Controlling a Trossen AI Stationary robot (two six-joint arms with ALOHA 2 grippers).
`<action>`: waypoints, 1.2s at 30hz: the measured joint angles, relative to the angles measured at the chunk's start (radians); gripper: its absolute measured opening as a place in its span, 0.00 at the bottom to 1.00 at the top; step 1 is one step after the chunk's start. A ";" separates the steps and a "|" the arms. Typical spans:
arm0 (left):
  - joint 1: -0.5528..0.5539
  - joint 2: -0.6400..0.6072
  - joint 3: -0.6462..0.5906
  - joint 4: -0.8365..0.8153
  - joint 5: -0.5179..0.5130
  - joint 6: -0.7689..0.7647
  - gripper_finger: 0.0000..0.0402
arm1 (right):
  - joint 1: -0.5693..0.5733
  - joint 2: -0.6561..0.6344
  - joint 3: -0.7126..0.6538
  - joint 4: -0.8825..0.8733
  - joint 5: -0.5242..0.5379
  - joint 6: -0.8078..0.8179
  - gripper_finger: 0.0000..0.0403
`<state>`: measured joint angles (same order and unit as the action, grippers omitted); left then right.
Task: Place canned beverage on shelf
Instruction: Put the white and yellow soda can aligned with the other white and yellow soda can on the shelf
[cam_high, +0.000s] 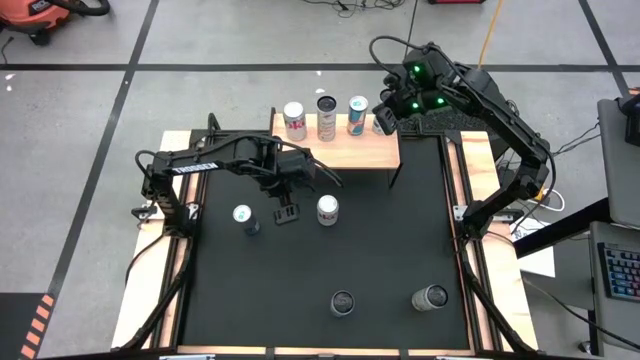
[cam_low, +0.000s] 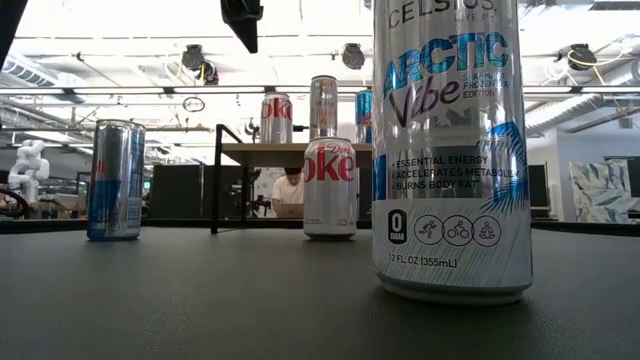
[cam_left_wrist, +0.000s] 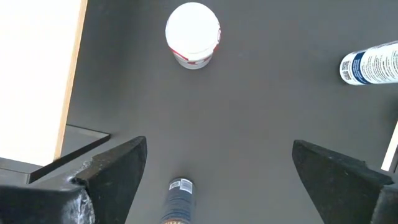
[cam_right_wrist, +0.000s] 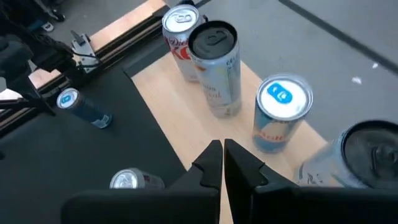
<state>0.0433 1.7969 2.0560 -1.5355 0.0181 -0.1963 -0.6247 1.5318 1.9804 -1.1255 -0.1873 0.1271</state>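
The floor (cam_high: 230, 60) is pale grey concrete-looking stuff with dark tape lines (cam_high: 250, 66) crossing it in a grid. Taking the black-topped table (cam_high: 400, 250) as the landmark: beyond its far left corner sits an orange shop vac (cam_high: 40, 18), and off its right side a desk with a keyboard (cam_high: 622, 270). Behind the table it's an open workshop, bright ceiling with round lamps (cam_low: 192, 57) hanging, and a person (cam_low: 290, 192) sitting at a laptop.
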 joint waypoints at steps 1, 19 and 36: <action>0.000 0.000 0.000 0.000 0.000 0.000 0.99 | 0.000 0.000 0.000 -0.007 -0.004 0.013 0.00; -0.013 0.000 0.000 -0.001 0.006 -0.008 0.99 | 0.005 0.000 0.000 -0.198 -0.284 -0.024 0.50; -0.090 0.000 0.000 -0.031 0.006 -0.017 0.99 | 0.120 0.000 0.000 -0.438 -0.281 -0.115 0.80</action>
<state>-0.0464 1.7969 2.0560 -1.5669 0.0243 -0.2132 -0.5046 1.5314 1.9804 -1.5638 -0.4686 0.0123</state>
